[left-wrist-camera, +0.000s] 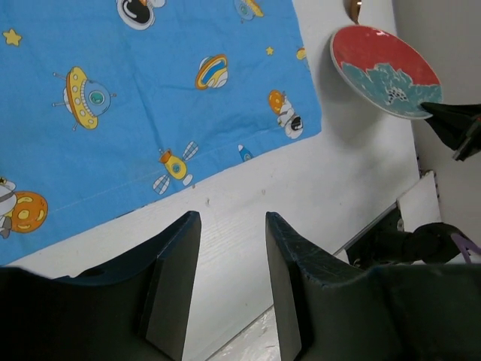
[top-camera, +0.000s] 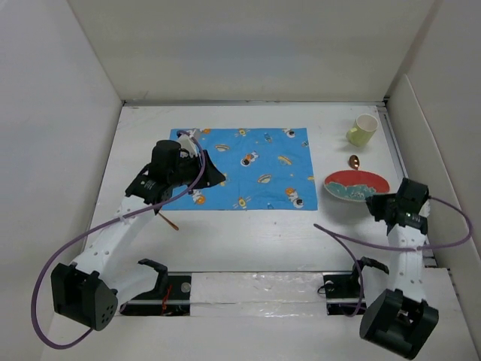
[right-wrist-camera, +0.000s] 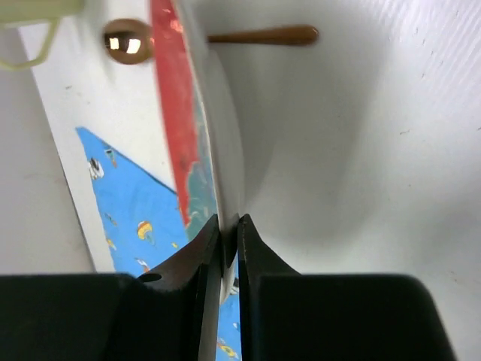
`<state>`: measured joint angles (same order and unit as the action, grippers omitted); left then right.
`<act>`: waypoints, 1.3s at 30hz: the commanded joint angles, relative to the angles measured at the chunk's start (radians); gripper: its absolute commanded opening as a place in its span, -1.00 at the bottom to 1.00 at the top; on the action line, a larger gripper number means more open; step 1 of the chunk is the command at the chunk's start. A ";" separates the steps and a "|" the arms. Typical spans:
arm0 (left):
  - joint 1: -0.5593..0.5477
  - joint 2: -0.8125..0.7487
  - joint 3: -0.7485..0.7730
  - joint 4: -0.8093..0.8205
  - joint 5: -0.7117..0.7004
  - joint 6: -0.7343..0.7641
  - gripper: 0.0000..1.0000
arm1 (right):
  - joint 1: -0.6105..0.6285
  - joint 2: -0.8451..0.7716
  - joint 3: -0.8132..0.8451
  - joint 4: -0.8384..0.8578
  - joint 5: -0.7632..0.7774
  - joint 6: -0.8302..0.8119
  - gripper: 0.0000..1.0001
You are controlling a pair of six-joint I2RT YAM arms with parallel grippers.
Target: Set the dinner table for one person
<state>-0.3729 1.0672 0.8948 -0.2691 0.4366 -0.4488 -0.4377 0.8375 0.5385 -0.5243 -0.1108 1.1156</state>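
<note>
Pinching the plate by its near rim with the right pincer, just right of the blue cloth. Holding the left pincer spread above the cloth's near-left part. Beneath the cloth, white desk.

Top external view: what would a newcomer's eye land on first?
The blue rectangular cloth printed with cartoon spaceships dominates, spread across the middle of the matte white square tabletop. Right of it, the right gripper is shut on the rim of the red and teal round plate, seen edge-on in the right wrist view. The left gripper stands open over the cloth's left side.
</note>
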 commanded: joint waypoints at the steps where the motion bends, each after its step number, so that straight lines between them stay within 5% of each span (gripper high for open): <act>1: 0.000 0.019 0.062 0.042 0.005 -0.028 -0.26 | 0.002 -0.104 0.182 -0.086 0.059 -0.071 -1.00; 9: 0.000 0.048 0.183 -0.021 -0.085 -0.042 -0.20 | 0.213 -0.054 0.512 0.018 -0.050 -0.151 -1.00; 13: 0.000 0.057 0.237 -0.059 -0.153 -0.039 -0.19 | 0.330 0.027 0.537 0.144 -0.252 -0.143 -1.00; 17: 0.011 0.054 0.324 -0.125 -0.283 -0.012 -0.18 | 0.531 0.167 0.512 0.351 -0.286 -0.094 -1.00; 21: 0.011 0.037 0.359 -0.211 -0.424 0.031 -0.19 | 0.744 0.476 0.631 0.515 -0.336 -0.097 -1.00; 31: 0.020 -0.117 0.215 -0.252 -0.530 0.061 -0.20 | 0.838 0.880 0.836 0.647 -0.395 -0.085 -1.00; 39: 0.020 -0.151 0.171 -0.246 -0.535 0.056 -0.20 | 0.869 1.008 0.842 0.696 -0.369 -0.025 -1.00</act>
<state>-0.3576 0.9203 1.0828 -0.5350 -0.0826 -0.4061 0.4145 1.8637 1.3197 -0.0589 -0.4114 1.0161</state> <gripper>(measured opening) 0.400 0.147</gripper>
